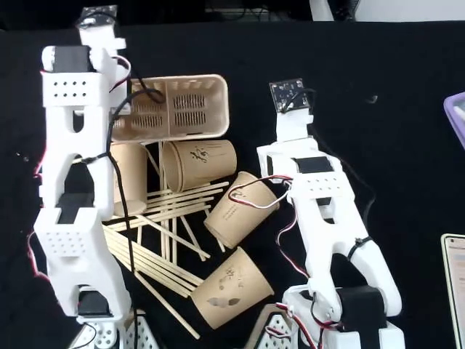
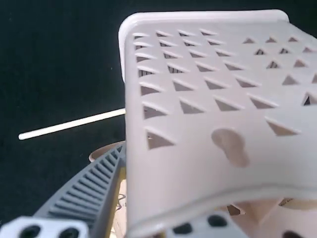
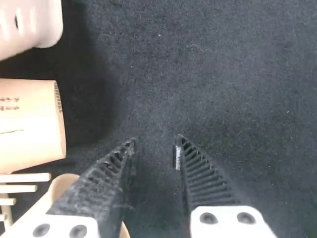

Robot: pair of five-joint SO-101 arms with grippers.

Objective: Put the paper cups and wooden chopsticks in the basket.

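We are looking down on a cream plastic basket [image 1: 174,109], a rounded rectangle with slotted walls, sitting at 11 o'clock on the matte black cloth [image 1: 392,160]. The left gripper [image 2: 148,148] is sitting right up against the basket's side wall, a smooth panel pierced with rows of triangular holes. We cannot tell whether this pincer is spread or pinching.

Four tapered cups of brown kraft paper are lying on their sides. The upper cup [image 1: 197,163] is lying at 6 o'clock of the basket. The left cup [image 1: 134,178] is lying at the upper cup's 9 o'clock, partly under the left arm [image 1: 69,145]. The middle cup [image 1: 238,209] is lying at its 4 o'clock, and the lower cup [image 1: 231,289] at 6 o'clock of the middle cup. The chopsticks [image 1: 163,233], thin pale wooden sticks, are lying crisscrossed among the cups.

The right gripper [image 3: 153,144] is hovering over the fuzzy cloth near the upper cup's closed bottom end, its ribbed black fingers spread apart and holding nothing.
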